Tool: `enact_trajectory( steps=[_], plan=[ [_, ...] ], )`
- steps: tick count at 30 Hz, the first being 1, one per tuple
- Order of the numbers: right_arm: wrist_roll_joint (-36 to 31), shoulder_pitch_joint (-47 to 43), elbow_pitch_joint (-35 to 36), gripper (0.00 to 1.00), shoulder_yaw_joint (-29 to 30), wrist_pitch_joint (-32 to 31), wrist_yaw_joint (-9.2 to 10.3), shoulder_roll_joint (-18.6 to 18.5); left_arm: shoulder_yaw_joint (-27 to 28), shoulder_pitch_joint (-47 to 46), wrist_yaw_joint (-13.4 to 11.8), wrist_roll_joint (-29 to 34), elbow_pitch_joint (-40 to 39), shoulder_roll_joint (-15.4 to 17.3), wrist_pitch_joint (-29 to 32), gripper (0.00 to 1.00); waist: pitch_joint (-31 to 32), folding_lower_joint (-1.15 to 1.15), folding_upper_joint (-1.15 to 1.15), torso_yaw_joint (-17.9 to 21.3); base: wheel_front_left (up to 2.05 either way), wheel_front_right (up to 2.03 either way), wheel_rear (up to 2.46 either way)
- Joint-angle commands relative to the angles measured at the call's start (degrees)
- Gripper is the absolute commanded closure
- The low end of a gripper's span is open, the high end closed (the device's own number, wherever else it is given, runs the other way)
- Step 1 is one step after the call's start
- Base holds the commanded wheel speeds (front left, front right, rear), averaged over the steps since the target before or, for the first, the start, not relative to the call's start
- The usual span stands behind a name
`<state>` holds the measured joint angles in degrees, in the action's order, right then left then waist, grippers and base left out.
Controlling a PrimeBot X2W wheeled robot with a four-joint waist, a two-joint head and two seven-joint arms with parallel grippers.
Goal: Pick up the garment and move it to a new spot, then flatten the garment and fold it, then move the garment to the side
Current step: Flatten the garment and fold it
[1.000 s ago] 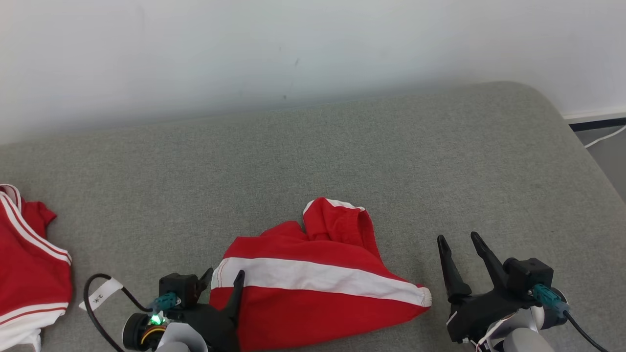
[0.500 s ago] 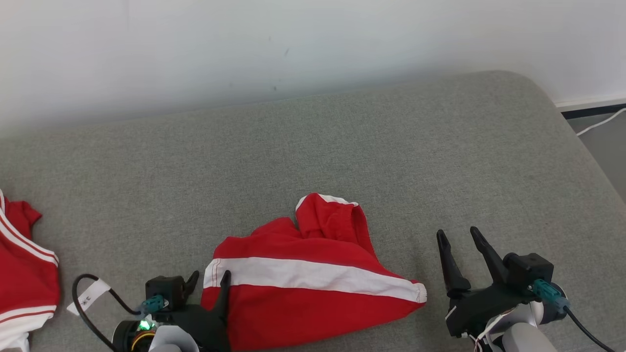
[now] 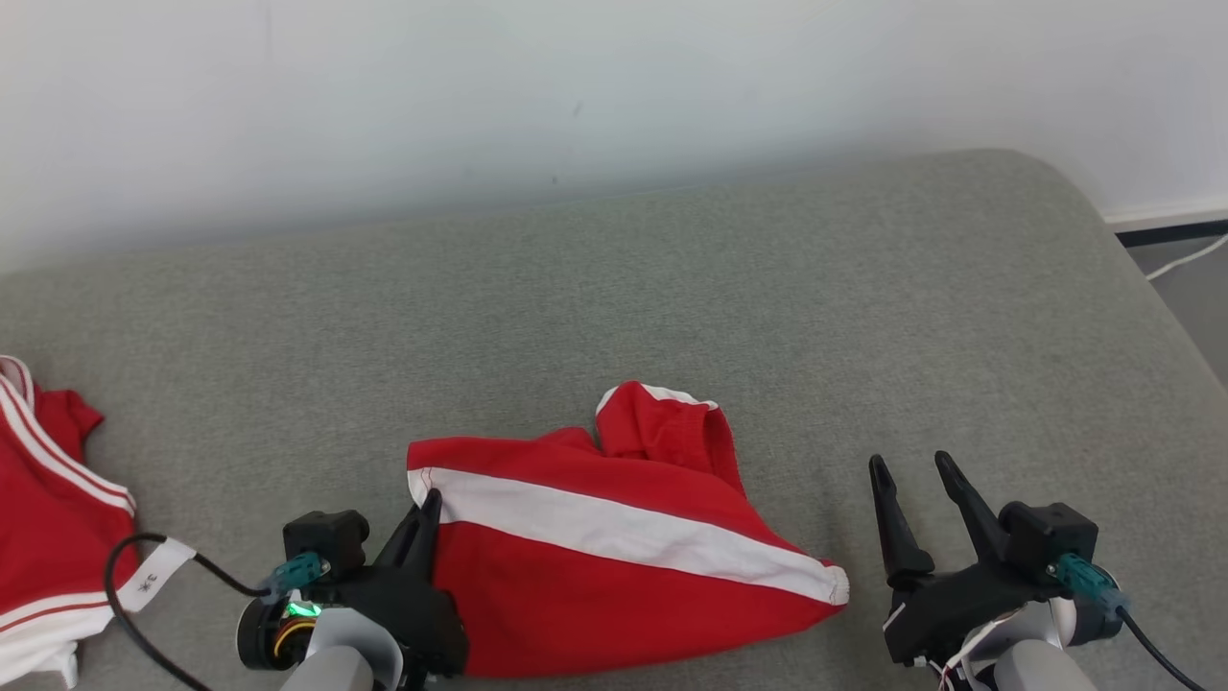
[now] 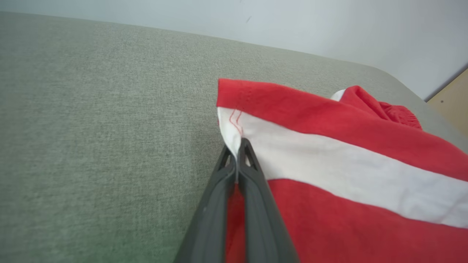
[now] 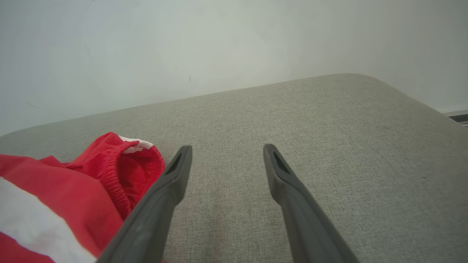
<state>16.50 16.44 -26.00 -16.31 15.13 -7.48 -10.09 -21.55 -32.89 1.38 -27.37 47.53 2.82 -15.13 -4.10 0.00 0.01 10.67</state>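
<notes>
The garment [image 3: 614,557] is red with a broad white stripe and lies crumpled on the grey cushion near its front edge. My left gripper [image 3: 429,504] is shut on the garment's left corner, pinching the white stripe [image 4: 237,144] between its fingertips, and that corner is raised. An elastic waistband opening [image 5: 124,171] sticks up at the garment's far side. My right gripper [image 3: 909,467] stands open just right of the garment, above bare cushion, with nothing between its fingers [image 5: 226,149].
A second red and white garment [image 3: 48,518] lies at the cushion's left edge. The pale wall [image 3: 614,96] rises behind the grey cushion [image 3: 767,317]. The cushion's rounded right end drops to floor with a white cable [image 3: 1185,264].
My left gripper has shut on the garment's left corner and lifted it slightly. The right gripper has stayed open in place. The camera has shifted a little.
</notes>
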Motion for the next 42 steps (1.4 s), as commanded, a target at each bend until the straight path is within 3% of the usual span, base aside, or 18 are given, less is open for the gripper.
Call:
enact_trajectory(
  steps=[1,8,15,31,42],
  plan=[
    [0.2,-0.8,-0.1,0.00,0.0,0.0,-0.03,0.1,0.5,1.3,-0.1,0.9,0.0,0.1,0.0,1.00,0.5,0.00,-0.01,-0.8,0.00,0.00,0.00],
    [0.7,-1.8,-0.5,0.00,0.2,0.0,-0.03,0.3,6.4,4.2,-0.3,4.2,-0.4,0.9,0.0,1.00,2.0,0.00,-0.01,-3.6,0.00,0.00,0.00],
    [3.0,-2.4,-0.4,0.00,-1.9,0.0,-0.03,0.2,9.4,6.4,1.6,6.2,0.4,0.8,0.0,1.00,2.9,0.00,-0.01,-5.1,0.00,0.00,0.00],
    [23.1,-7.8,8.0,0.00,-18.2,0.0,-0.03,-6.9,11.7,8.9,3.3,8.6,-0.1,0.1,-0.1,1.00,4.8,0.00,-0.01,-4.8,0.00,0.00,0.00],
    [31.8,-6.7,8.4,0.00,-26.3,0.0,-0.03,-10.0,10.7,9.7,3.2,7.6,0.0,0.1,0.0,1.00,5.3,0.00,-0.01,-5.3,0.00,0.00,0.00]
  ],
)
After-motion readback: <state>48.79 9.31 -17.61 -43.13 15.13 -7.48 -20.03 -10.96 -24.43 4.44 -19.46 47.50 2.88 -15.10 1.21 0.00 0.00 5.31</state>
